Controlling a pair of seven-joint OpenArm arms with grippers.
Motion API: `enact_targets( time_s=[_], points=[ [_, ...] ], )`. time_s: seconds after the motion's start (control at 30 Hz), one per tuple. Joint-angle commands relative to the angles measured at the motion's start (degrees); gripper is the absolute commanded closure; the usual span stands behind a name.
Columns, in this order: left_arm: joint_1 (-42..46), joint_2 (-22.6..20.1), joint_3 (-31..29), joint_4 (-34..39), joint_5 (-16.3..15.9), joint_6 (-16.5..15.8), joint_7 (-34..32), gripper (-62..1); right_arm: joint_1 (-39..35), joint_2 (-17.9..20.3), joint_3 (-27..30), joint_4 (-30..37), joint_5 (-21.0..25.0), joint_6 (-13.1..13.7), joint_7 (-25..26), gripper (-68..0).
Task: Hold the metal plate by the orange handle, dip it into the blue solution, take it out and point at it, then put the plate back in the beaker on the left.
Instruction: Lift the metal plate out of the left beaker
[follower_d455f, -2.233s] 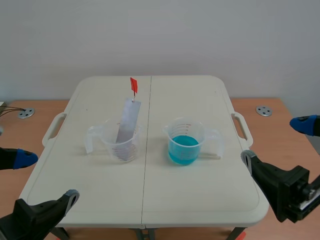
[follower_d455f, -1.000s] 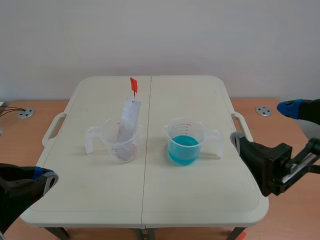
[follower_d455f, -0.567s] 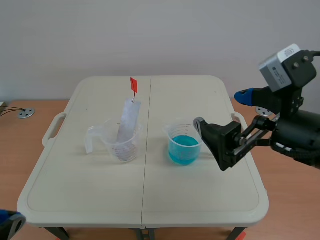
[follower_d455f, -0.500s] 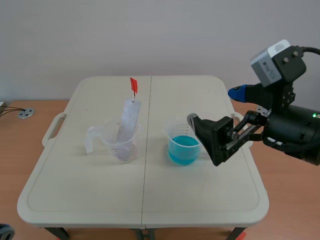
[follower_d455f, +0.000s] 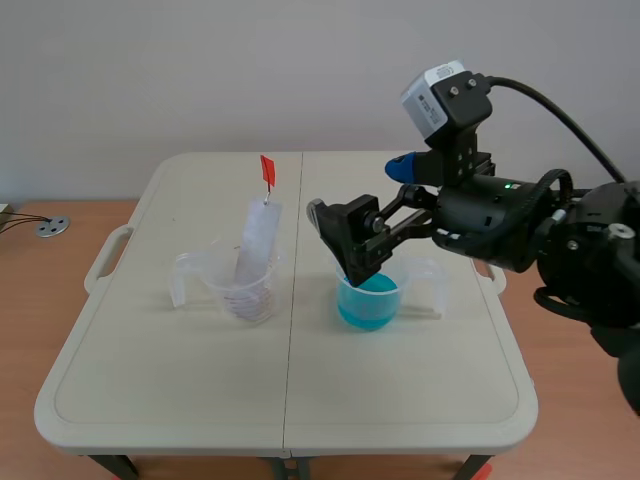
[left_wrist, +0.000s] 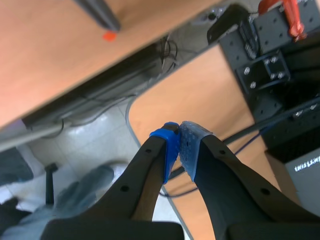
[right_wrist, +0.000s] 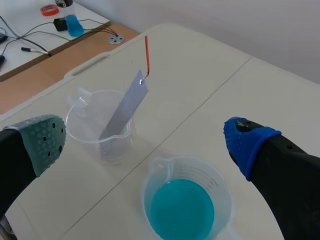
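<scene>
Table: white plastic table (follower_d455f: 200, 400), things unmoved.
Right gripper (follower_d455f: 358, 187): wide open, empty, newly swung in above the clear beaker of blue solution (follower_d455f: 368, 300).
Left gripper (left_wrist: 180, 145): closed, empty, withdrawn.
Meaning: thin orange handle (right_wrist: 146, 55) ahead, ungrasped.

Blue solution (follower_d455f: 367, 301), orange-red handle (follower_d455f: 267, 171)

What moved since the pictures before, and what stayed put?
The right hand, open, moved from the table's right edge and swung in over the beaker of blue solution. The left hand sank out of the scene view. Nothing was grabbed. The metal plate stayed in the left beaker.
</scene>
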Motion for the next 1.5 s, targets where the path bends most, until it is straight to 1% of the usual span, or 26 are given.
enact_targets(
  time_s=[0.0, 0.1, 0.2, 0.3, 0.5, 0.63, 0.8, 0.93, 1.37, 1.47],
  points=[
    [0.0, 0.0, 0.4, -1.1, -0.4, -0.2, -2.4, -1.6, 2.8, -0.5, -1.0, -1.0, 0.7, 0.2, 1.0, -66.3],
    [0.0, 0.0, 0.5, -4.6, -0.4, -0.2, -5.3, -1.6, 6.2, -1.9, -3.4, -4.6, 0.4, 0.2, 1.0, -66.3],
    [0.0, 0.0, 1.4, -7.6, -0.3, -0.2, -6.9, -1.6, 9.0, -3.6, -5.1, -8.1, -1.3, 0.2, 1.0, -66.3],
    [0.0, 0.0, 2.8, -9.9, -0.3, -0.2, -7.3, -1.6, 11.3, -5.4, -6.2, -11.3, -2.7, 0.2, 1.4, -66.3],
    [0.0, 0.0, 4.9, -12.6, -0.2, -0.2, -7.3, -1.6, 15.4, -8.6, -6.6, -15.8, -3.1, 0.2, 1.6, -66.3],
    [0.4, 0.0, 4.9, -13.0, -0.1, -0.2, -7.5, -1.6, 17.8, -10.6, -6.6, -18.0, -4.6, 0.2, 1.5, -66.3],
    [1.8, 0.0, 4.9, -13.0, -0.2, -0.2, -10.1, -1.6, 20.7, -12.4, -7.6, -21.1, -6.7, 0.0, 1.4, -66.3],
    [1.8, 0.0, 4.9, -13.0, -0.1, -0.2, -10.1, -1.6, 22.8, -13.4, -8.7, -24.6, -6.7, -0.5, 1.7, -66.3],
    [1.8, 0.0, 4.9, -13.0, -0.2, -0.2, -10.0, -1.6, 30.2, -17.8, -10.5, -38.1, -7.0, -0.4, 4.6, -66.3],
    [1.8, 0.0, 4.9, -13.0, -0.2, -0.2, -10.0, -1.6, 31.5, -17.8, -12.3, -40.6, -7.0, -0.5, 6.9, -66.3]
  ],
)
